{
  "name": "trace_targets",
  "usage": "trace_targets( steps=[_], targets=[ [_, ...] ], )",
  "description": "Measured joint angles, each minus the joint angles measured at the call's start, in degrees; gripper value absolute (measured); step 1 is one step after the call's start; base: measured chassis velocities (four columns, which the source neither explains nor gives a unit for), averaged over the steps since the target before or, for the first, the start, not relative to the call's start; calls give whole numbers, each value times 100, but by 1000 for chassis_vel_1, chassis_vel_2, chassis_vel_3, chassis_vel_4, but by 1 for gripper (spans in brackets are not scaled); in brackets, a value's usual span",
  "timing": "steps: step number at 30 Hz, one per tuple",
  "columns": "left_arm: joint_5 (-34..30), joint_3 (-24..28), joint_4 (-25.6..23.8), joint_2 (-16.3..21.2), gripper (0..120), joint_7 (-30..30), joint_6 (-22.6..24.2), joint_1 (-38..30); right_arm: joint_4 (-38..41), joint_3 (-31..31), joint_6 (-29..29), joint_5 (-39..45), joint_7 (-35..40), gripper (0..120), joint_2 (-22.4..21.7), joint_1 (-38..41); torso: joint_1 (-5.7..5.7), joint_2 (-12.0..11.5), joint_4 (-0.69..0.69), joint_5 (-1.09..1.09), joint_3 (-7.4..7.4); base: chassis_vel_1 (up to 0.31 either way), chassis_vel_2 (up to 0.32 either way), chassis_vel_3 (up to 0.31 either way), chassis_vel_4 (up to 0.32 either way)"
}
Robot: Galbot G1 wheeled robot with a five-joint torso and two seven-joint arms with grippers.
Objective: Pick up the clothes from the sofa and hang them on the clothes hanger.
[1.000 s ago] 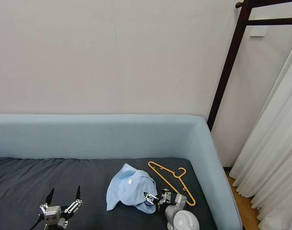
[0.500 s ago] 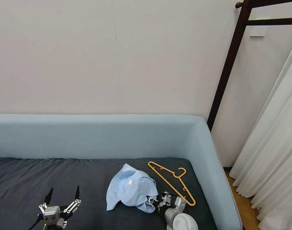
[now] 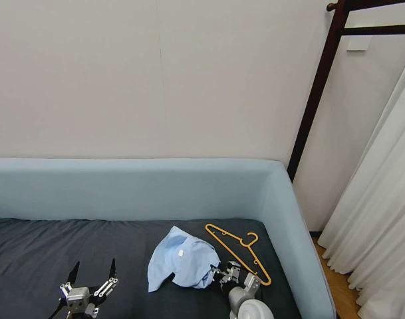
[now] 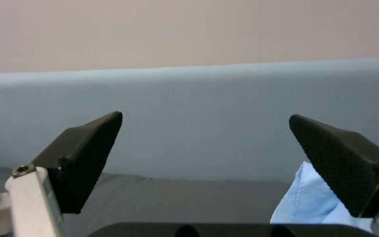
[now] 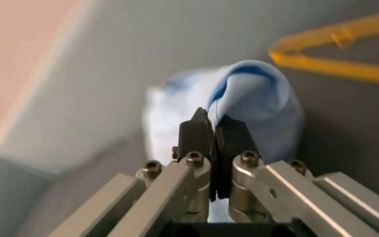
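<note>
Since a second ago, the right gripper [image 3: 219, 272] has edged rightward, tugging the crumpled light-blue cloth garment [image 3: 182, 259]. It lies on the dark grey seat of a pale blue sofa [image 3: 135, 189], just beside a thin orange hanger [image 3: 234, 247]. A dark wooden clothes stand [image 3: 318, 93] rises at the right. The right jaws pinch a fold of the garment. The left gripper [image 3: 94, 267] hovers over the seat, its jaws spread wide and holding nothing.

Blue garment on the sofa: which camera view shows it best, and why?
The head view: the whole blue garment shows, outline and all. The right wrist view gives one close fold at the shut right hand; the left wrist view catches just a corner.
</note>
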Motion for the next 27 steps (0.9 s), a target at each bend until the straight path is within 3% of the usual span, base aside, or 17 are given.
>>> trace_targets(
  steps=[4, 12, 15, 23, 27],
  targets=[
    [2, -4, 44, 2, 100, 3, -68, -9, 695, -275, 891, -297, -676, 0, -191, -106, 0, 0, -1, 0, 0, 0, 0, 0, 0],
    [0, -48, 25, -13, 100, 17, -139, 56, 1745, -804, 1222, 2, -500, 0, -216, 253, 0, 0, 2, 0, 0, 0, 0, 0, 0],
    [2, -67, -21, -12, 100, 23, -144, 75, 1770, -896, 1222, 141, -436, 0, -291, 511, -1, 0, 1, 0, 0, 0, 0, 0, 0],
    [-1, -155, -99, -10, 100, 34, -198, 155, 1203, -772, 1069, 860, -296, 0, -499, 2266, 0, 0, 2, 0, 1, 0, 0, 0, 0],
    [-9, -180, -112, 6, 100, 38, -198, 155, 1126, -674, 1028, 1073, -245, 0, -651, 2605, 0, 0, 0, 1, 1, 0, 0, 0, 0]
  ],
)
